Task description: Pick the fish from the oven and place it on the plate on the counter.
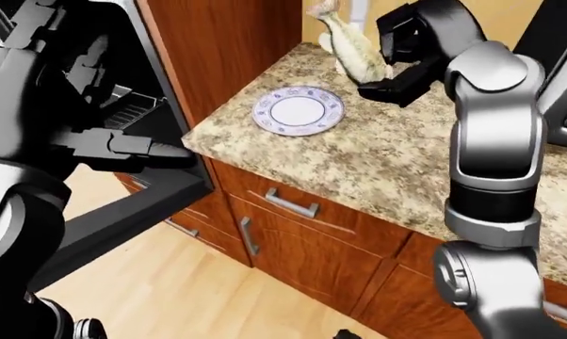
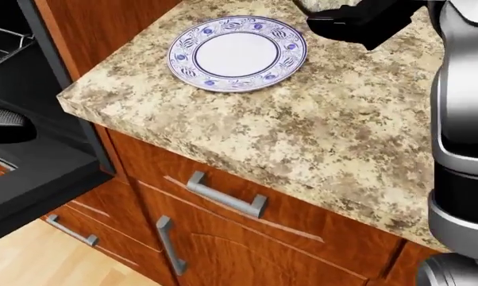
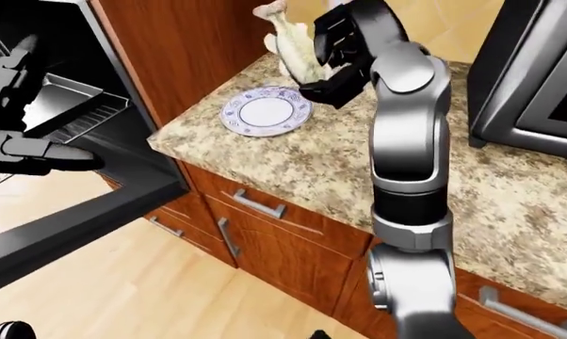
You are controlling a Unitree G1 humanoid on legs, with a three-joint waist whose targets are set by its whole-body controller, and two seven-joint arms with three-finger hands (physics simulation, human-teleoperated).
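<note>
In the left-eye view, the right hand (image 1: 397, 53) occupies the upper centre of the frame, its dark fingers closed round a pale, speckled fish (image 1: 352, 48) that hangs nearly upright with its tail toward the top edge. The fish is held in the air above the granite counter (image 1: 397, 166), up and to the right of the blue-and-white patterned plate (image 1: 299, 110), and does not touch it. The plate lies flat near the counter's left corner, its white centre bare; in the head view it sits at upper centre, with the underside of the right hand just beyond its upper right rim. The grey right arm (image 1: 491, 141) rises from the lower right of the frame and bends over the counter. Below the counter edge run reddish wooden cabinets (image 1: 312, 247) with a drawer handle (image 1: 291, 203) set horizontally and a door handle (image 1: 248, 236) set vertically. At the left of the eye views stands the open oven (image 3: 86, 120), its black door (image 1: 123, 219) lowered and a metal tray (image 3: 62, 99) visible inside in the right-eye view. The left hand (image 3: 34, 152) lies at the left edge of the right-eye view, over the lowered door, with fingers extended and nothing between them. A dark appliance (image 3: 533, 78) with a grey frame stands on the counter at the upper right of the right-eye view. Light wooden flooring (image 1: 189, 296) fills the bottom of the frames.
</note>
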